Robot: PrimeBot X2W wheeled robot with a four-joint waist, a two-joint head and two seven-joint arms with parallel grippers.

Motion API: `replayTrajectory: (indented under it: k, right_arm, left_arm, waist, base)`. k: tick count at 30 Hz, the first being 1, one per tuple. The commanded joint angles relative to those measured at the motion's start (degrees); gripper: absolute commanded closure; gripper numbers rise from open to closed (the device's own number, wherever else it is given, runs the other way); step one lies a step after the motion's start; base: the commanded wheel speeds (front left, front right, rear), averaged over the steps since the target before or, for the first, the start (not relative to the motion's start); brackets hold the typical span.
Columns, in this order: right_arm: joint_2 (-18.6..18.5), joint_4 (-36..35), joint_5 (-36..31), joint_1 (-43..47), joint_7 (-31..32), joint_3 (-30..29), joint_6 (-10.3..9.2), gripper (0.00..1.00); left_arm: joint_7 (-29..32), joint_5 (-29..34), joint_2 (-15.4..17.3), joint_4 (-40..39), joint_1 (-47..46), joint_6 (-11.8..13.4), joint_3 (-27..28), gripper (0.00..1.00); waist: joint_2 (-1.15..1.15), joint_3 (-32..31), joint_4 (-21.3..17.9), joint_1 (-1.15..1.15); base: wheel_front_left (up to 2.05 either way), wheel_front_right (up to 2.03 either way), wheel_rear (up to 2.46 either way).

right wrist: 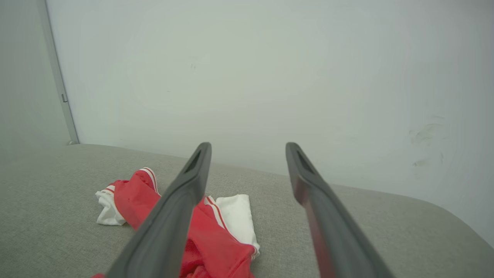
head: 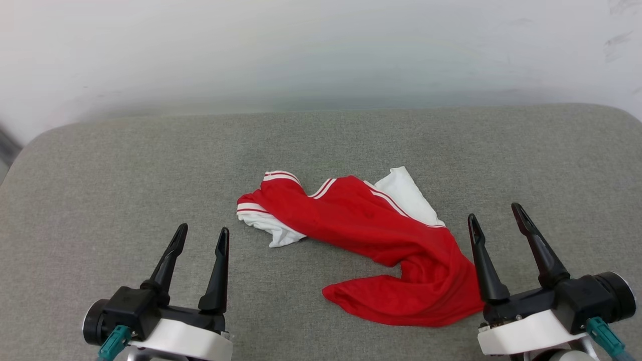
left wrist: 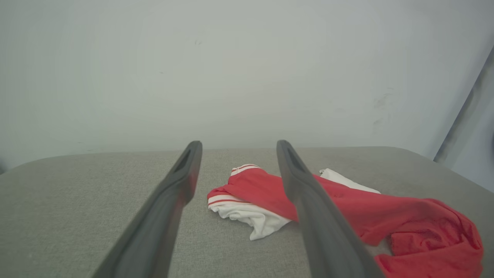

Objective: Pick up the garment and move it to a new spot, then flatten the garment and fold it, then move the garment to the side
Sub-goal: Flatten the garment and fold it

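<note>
Crumpled garment (head: 361, 235) on grey table (head: 125, 175), between left gripper (head: 203, 228) and right gripper (head: 494, 211), nearer the right. Both spread wide, grasping nothing. White sleeve and striped trim ahead-right of left gripper; bunched red hem just beside right gripper's inner finger, possibly beneath it.

no readable text, no labels, no numbers, no brand marks anywhere in view
</note>
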Motion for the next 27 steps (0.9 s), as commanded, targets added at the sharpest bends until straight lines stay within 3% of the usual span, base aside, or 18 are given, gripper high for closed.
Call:
replayTrajectory:
  k: [1, 6, 9, 11, 19, 24, 27]
  right_arm:
    - [0.13, -0.07, -0.17, 0.41, -0.1, 0.02, -0.04, 0.0]
    - [-0.23, -0.13, 0.49, -0.62, -0.1, -0.17, -0.04, 0.0]
    - [-4.16, 1.9, 1.78, -3.05, 0.81, 1.63, -0.04, 0.0]
    - [-6.68, 2.73, 3.87, -5.46, 4.65, 2.64, -0.04, 0.0]
    - [-20.25, 4.45, 15.29, -19.71, 34.87, 9.62, -0.04, 0.0]
    - [-23.56, 7.74, 23.07, -28.24, 56.27, 12.35, -0.03, 0.0]
    - [-24.79, 9.57, 25.33, -32.63, 65.66, 13.46, -0.03, 0.0]
  left_arm:
    - [-0.15, 0.71, -0.66, -0.11, 0.11, -0.67, 0.57, 0.0]
    - [-0.15, 2.26, -2.65, -0.43, 0.36, -2.05, 1.41, 0.0]
    - [-0.15, 2.53, -3.3, -0.62, -0.42, -2.76, 1.52, 0.0]
    - [-0.15, 2.74, -3.58, -0.68, -1.28, -3.09, 1.57, 0.0]
    - [-0.15, 2.48, -4.59, -0.33, -5.46, -3.65, 0.79, 0.0]
    - [-0.15, 2.33, -5.15, 0.11, -8.2, -3.73, -0.29, 0.0]
    - [-0.15, 2.11, -5.46, 0.6, -9.61, -3.75, -1.78, 0.0]
  waist:
    - [0.0, 0.06, 0.03, 0.0]
    - [0.0, 1.46, 0.54, 0.0]
    - [0.0, 3.09, 1.17, 0.0]
    - [0.0, 4.66, 1.78, 0.0]
    - [0.0, 12.46, 5.56, 0.0]
    - [0.0, 16.29, 8.53, 0.0]
    - [0.0, 18.16, 10.49, 0.0]
  base:
    - [0.0, 0.0, 0.0]
    - [0.0, 0.0, 0.0]
    - [0.0, 0.0, 0.0]
    - [0.0, 0.0, 0.0]
    - [0.0, 0.0, 0.0]
    - [0.0, 0.0, 0.0]
    - [0.0, 0.0, 0.0]
